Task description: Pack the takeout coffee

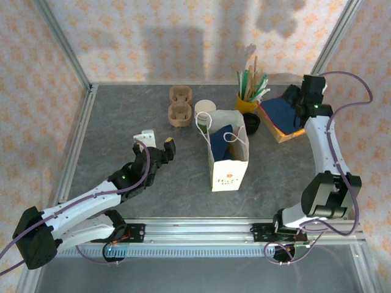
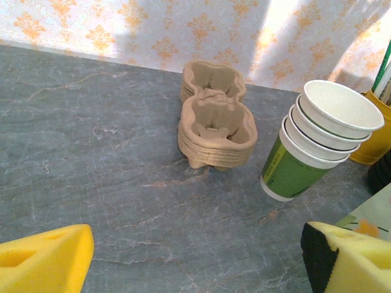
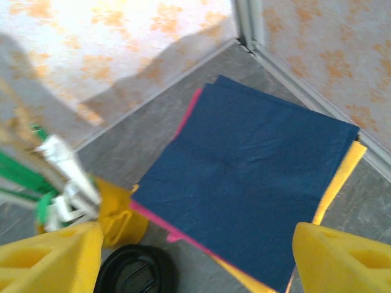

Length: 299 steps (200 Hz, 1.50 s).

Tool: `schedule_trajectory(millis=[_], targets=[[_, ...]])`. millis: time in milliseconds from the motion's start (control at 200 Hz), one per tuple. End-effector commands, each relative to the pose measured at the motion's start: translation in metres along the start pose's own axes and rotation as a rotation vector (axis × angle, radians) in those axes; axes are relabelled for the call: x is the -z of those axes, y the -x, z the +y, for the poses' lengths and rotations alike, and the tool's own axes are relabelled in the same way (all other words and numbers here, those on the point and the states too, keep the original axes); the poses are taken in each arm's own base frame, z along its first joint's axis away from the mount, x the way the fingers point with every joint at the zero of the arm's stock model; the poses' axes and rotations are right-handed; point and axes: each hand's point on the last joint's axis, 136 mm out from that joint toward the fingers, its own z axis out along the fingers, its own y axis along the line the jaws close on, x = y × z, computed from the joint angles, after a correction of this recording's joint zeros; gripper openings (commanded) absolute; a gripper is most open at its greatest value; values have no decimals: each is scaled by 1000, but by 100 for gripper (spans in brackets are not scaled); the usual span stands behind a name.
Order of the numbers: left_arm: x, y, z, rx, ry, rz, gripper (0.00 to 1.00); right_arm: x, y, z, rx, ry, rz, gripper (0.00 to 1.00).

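**Both sets of fingers released; coffee not made out**

Desk (image 1: 122, 116): bare grey room on the L side & along the near edge. Walls close in at the back & the R corner.

Paper bag (image 1: 229, 165) stands upright mid-desk, mouth open. Top cam shows navy & dark shapes inside; can't tell if the takeout coffee is among them.

Napkin stack (image 3: 250, 177), navy over pink/yellow, lies in the back-R corner near the wall rail. R wrist cam has it beyond the right fingers (image 3: 49, 256), which are spread wide w/ nothing between.

L wrist cam shows the carrier stack (image 2: 214, 128) & lidless cup stack (image 2: 317, 140) just beside each other. The left fingers (image 2: 43, 259) are apart & empty, short of both.

Black lids (image 3: 137, 271) sit by the yellow pot (image 3: 119, 213).
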Motion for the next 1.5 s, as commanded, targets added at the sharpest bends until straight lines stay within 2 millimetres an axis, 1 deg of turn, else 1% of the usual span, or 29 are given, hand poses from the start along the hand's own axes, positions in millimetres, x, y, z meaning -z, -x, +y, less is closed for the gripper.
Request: schedule_trajectory(millis=[0, 90, 185, 445, 581, 656, 761, 881, 961, 1201, 1386, 1492], targets=[[3, 13, 6, 6, 32, -33, 90, -16, 6, -9, -47, 15, -18, 81], [4, 11, 7, 13, 31, -32, 90, -27, 6, -16, -65, 4, -10, 82], [4, 8, 7, 23, 18, -35, 90, -41, 5, -28, -66, -49, -26, 83], [4, 4, 8, 33, 15, -33, 90, -80, -14, -43, -51, -130, 40, 84], [3, 4, 8, 25, 18, -32, 90, -103, -27, -47, -46, -150, 84, 84], [3, 5, 8, 20, 19, -34, 90, -116, -33, -46, -39, -152, 121, 83], [3, 5, 8, 21, 19, -35, 90, -129, -37, -40, -33, -133, 153, 82], [3, 5, 9, 15, 25, -36, 90, -144, -41, -39, -32, -135, 184, 82], [3, 6, 10, 15, 29, -39, 90, -152, -43, -40, -24, -149, 205, 82], [4, 5, 11, 26, 27, -39, 90, -169, -47, -45, 5, -189, 237, 80], [5, 2, 13, 33, 24, -38, 90, -181, -59, -48, 14, -202, 279, 79], [6, 2, 14, 34, 27, -38, 90, -188, -69, -52, 29, -224, 314, 79]])
